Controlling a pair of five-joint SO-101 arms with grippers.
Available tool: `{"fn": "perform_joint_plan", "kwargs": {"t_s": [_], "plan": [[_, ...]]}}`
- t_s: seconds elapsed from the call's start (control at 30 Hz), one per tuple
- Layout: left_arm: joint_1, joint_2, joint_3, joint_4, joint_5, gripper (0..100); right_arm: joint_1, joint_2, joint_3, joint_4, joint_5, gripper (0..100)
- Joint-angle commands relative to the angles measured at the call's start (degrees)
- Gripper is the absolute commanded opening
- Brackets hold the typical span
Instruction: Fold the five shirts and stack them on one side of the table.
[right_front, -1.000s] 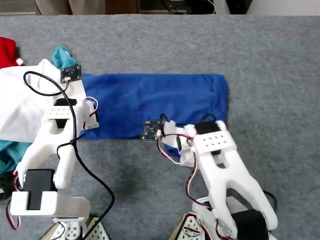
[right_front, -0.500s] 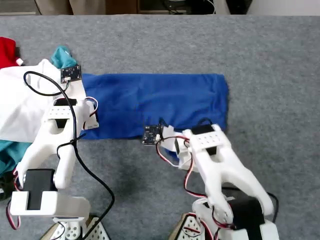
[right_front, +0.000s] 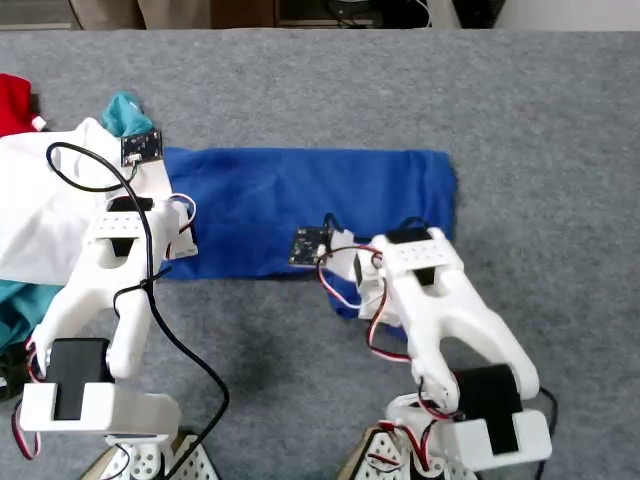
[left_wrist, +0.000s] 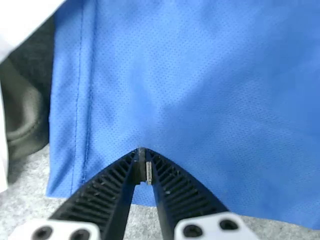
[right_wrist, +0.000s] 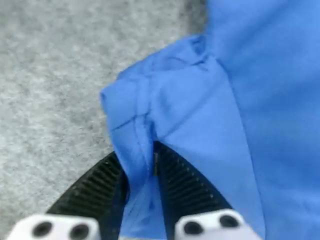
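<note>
A blue shirt (right_front: 310, 200) lies flat as a wide strip across the middle of the grey table. My left gripper (right_front: 183, 240) stands at its near left corner. In the left wrist view its tips (left_wrist: 142, 162) are shut over the blue shirt (left_wrist: 210, 85) just inside the hem. My right gripper (right_front: 345, 290) is at the shirt's near edge, right of centre. In the right wrist view the right gripper (right_wrist: 154, 155) is shut on a bunched fold of the blue shirt (right_wrist: 170, 100).
At the left edge a white shirt (right_front: 40, 210) is spread out over teal cloth (right_front: 125, 110). A red garment (right_front: 12, 100) lies at the far left corner. The grey table (right_front: 540, 150) stretches to the right of the blue shirt.
The right arm has lowered slightly, closing its fingers on the blue fold. The left arm has not moved.
</note>
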Motion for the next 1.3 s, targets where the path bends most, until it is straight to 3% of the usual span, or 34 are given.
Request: {"fn": "perform_joint_plan", "kwargs": {"t_s": [0.0,0.43,0.97,1.27], "plan": [[0.79,-1.54,-0.62,-0.7,-0.35,2,3.03,0.57,-2.42,1.85,0.09,0.6],[0.79,-1.54,-0.62,-0.7,-0.44,2,3.38,2.77,-23.69,14.15,2.55,0.5],[0.79,-1.54,-0.62,-0.7,-0.44,2,3.47,29.05,-60.62,28.57,10.11,0.5],[0.79,-1.54,-0.62,-0.7,-0.44,2,3.47,38.73,-74.77,31.74,10.9,0.5]]}}
